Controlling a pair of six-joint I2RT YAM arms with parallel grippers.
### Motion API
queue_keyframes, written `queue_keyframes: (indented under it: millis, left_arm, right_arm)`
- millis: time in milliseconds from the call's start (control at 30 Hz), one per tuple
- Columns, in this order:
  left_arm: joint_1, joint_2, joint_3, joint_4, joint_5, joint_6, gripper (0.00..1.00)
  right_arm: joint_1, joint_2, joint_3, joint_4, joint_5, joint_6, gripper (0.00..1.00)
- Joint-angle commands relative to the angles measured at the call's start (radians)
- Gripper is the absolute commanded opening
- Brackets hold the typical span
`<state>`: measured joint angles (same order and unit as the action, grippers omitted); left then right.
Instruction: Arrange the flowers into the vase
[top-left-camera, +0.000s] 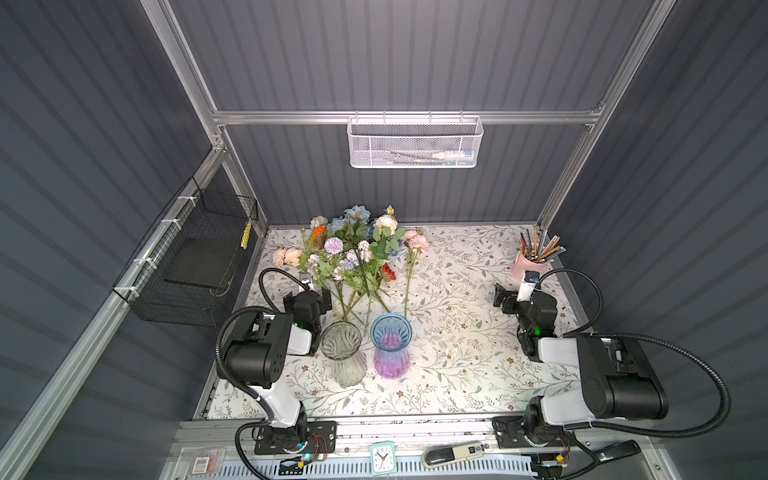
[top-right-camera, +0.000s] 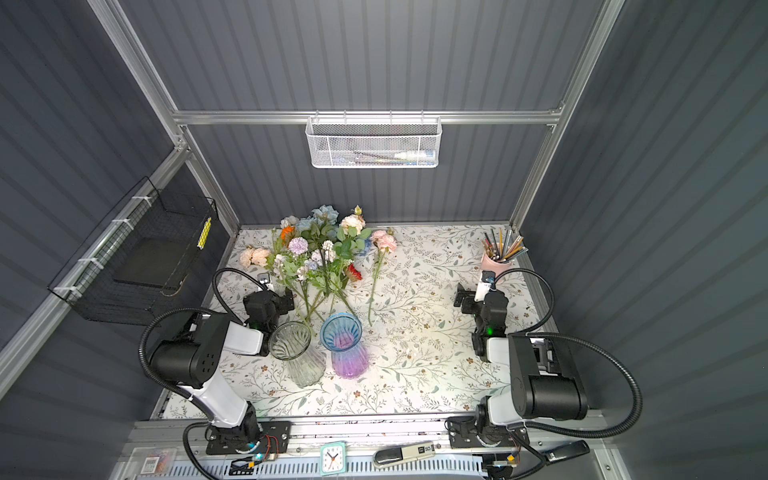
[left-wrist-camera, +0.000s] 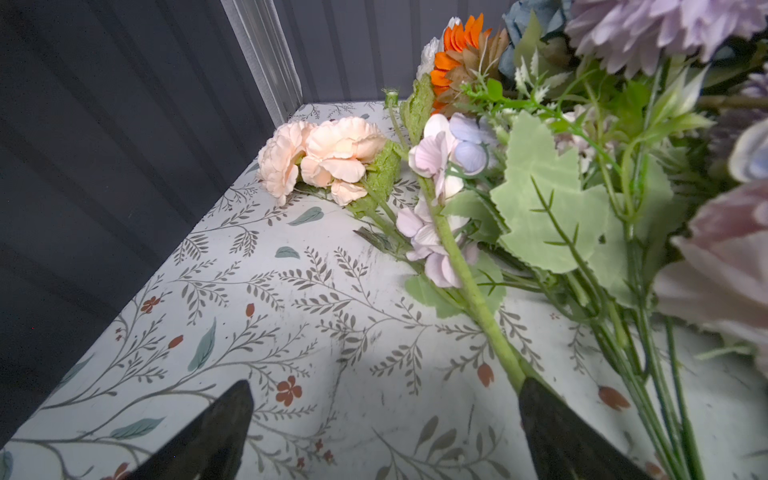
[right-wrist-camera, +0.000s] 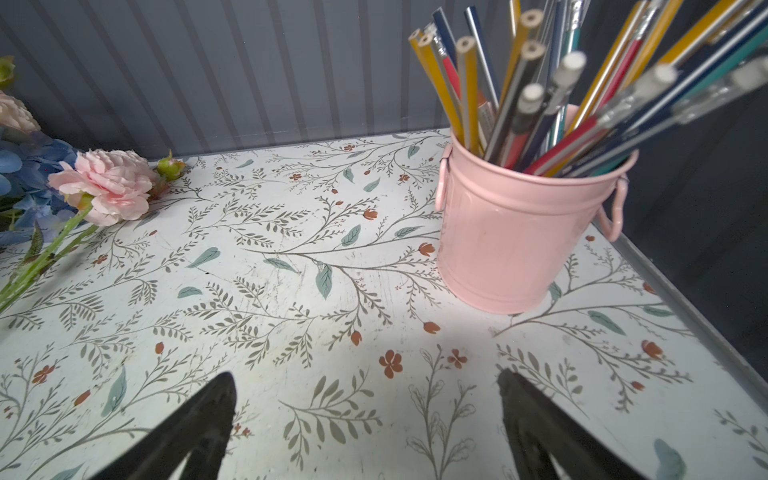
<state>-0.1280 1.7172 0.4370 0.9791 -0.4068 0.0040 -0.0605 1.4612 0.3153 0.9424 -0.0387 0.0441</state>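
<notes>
At table's 9 o'clock, left gripper (left-wrist-camera: 384, 384) spread wide, holding nothing, one fingertip against a green stem (left-wrist-camera: 469, 286). Right gripper (right-wrist-camera: 365, 375) at 3 o'clock, wide, holding nothing, pink pencil bucket (right-wrist-camera: 519, 232) near. Flowers (top-left-camera: 353, 257) heaped on tablecloth (top-left-camera: 457, 332) at 11 o'clock; clear vase (top-left-camera: 341, 340) and blue-purple vase (top-left-camera: 390, 332) upright at their 6 o'clock.

blue-purple vase (top-left-camera: 390, 357) and clear vase (top-left-camera: 347, 361) stand upright; flowers (top-left-camera: 353, 257) lie heaped flat behind them (stems pointing their way).
</notes>
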Motion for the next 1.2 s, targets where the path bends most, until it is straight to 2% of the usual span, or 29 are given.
queue_keyframes:
  millis: [0, 300, 367, 433, 533, 600, 700, 800, 867, 1000, 1167]
  left_arm:
    - [0.008, 0.005, 0.020, -0.019, -0.003, -0.011, 1.00]
    - [0.008, 0.004, 0.007, 0.010, -0.027, -0.007, 1.00]
    - [0.007, -0.036, 0.008, -0.028, -0.039, -0.018, 1.00]
    - [0.004, -0.077, 0.011, -0.058, -0.052, -0.007, 1.00]
    - [0.002, -0.185, 0.039, -0.195, -0.137, -0.049, 1.00]
    - [0.002, -0.255, 0.058, -0.285, -0.187, -0.088, 1.00]
    - [0.002, -0.377, 0.092, -0.436, -0.181, -0.158, 1.00]
    - [0.001, -0.487, 0.109, -0.502, -0.146, -0.203, 1.00]
    - [-0.001, -0.554, 0.145, -0.568, -0.085, -0.226, 1.00]
    - [-0.002, -0.617, 0.245, -0.682, 0.092, -0.241, 1.00]
    - [-0.009, -0.615, 0.324, -0.739, 0.323, -0.289, 1.00]
  right_arm:
    - [-0.007, -0.002, 0.019, 0.012, -0.009, -0.001, 0.99]
    - [-0.002, -0.016, 0.013, 0.015, -0.004, -0.007, 0.99]
    - [0.025, -0.070, 0.032, -0.061, 0.052, -0.021, 0.99]
    - [0.044, -0.117, 0.084, -0.186, 0.114, -0.021, 0.99]
    - [0.076, -0.179, 0.218, -0.465, 0.147, -0.004, 0.99]
    - [0.099, -0.207, 0.319, -0.655, 0.108, 0.067, 0.99]
    - [0.157, -0.220, 0.455, -0.877, -0.026, 0.173, 0.99]
    - [0.268, -0.209, 0.606, -1.098, -0.048, 0.210, 0.95]
    - [0.366, -0.189, 0.734, -1.256, -0.045, 0.237, 0.89]
    - [0.516, -0.136, 0.934, -1.513, -0.107, 0.290, 0.76]
    - [0.694, -0.102, 1.075, -1.721, -0.162, 0.292, 0.74]
